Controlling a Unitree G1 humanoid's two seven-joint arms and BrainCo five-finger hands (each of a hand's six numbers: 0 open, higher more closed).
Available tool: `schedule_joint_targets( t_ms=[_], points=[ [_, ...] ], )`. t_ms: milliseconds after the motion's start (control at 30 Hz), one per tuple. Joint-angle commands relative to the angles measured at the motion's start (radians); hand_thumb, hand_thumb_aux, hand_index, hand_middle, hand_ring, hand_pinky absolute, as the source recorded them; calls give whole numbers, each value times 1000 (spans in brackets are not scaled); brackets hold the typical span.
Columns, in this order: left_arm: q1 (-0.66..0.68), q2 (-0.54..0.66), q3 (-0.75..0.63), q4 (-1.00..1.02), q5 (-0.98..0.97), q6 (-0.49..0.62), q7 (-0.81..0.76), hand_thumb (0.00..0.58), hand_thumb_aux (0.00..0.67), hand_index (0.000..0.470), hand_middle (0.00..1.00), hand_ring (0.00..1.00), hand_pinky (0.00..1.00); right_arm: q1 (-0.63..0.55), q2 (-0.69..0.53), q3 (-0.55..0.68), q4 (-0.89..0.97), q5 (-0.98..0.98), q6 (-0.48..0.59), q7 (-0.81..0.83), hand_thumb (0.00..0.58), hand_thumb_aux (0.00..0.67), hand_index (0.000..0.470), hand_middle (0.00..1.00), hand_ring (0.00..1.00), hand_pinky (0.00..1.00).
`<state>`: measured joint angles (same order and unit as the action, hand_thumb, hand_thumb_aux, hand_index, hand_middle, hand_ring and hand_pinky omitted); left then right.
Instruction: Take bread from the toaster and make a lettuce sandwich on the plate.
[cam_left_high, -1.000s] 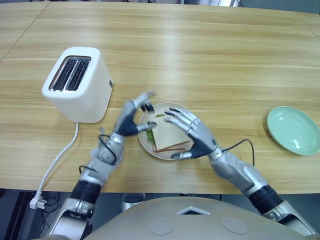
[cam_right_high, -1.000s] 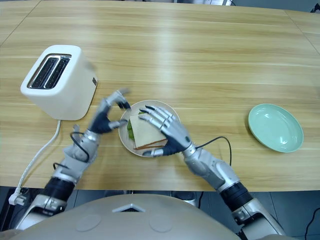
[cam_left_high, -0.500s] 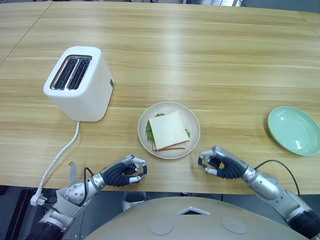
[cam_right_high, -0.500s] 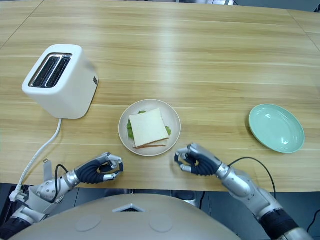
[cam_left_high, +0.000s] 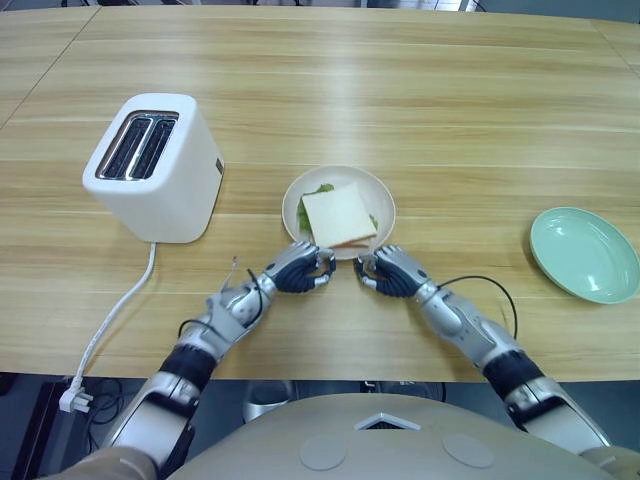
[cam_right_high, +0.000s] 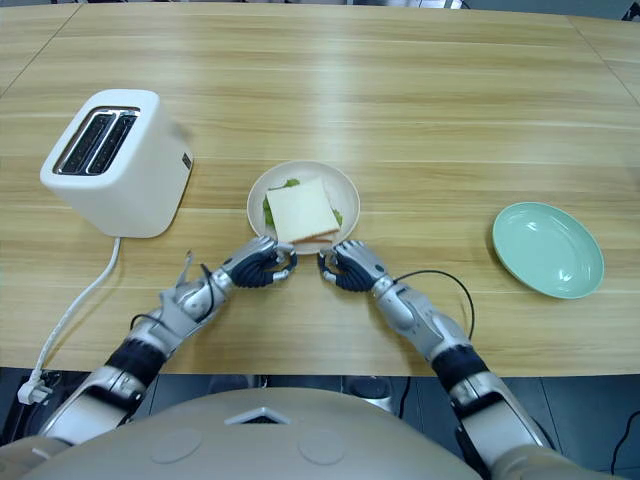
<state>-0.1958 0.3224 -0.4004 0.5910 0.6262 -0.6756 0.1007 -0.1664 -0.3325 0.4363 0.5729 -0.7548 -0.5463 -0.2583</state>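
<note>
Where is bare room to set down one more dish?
Bare wood between the sandwich plate and the green dish, and along the far side beyond the toaster. Crowded at the plate's near rim: left robot hand and right robot hand.

A white toaster (cam_left_high: 155, 165) stands upright on the left of the table (cam_left_high: 420, 90), with two dark slots on top. To its right, well apart, a round beige plate (cam_left_high: 388, 203) holds a square white bread slice (cam_left_high: 338, 216) lying flat over green lettuce (cam_left_high: 320, 189), which peeks out at the far edge, with a second slice's crust showing beneath
</note>
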Motion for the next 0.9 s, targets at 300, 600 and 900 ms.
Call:
schedule_joint_targets(
  t_ms=[300,600,900],
  points=[
    [-400,-169,-35,592,76,172,307,580,670,460,1000,1000,1000,-442,249,6,642,23,202,-185,580,670,460,1000,1000,1000],
    [-394,-183,82,634,-90,-54,357,482,394,271,1000,1000,1000,-467,295,-17,717,87,136,-282,554,528,363,698,698,698],
    [-290,-159,295,363,-319,-431,384,0,0,0,0,0,0,-325,122,-131,368,148,-278,-558,0,0,0,0,0,0]
  ],
)
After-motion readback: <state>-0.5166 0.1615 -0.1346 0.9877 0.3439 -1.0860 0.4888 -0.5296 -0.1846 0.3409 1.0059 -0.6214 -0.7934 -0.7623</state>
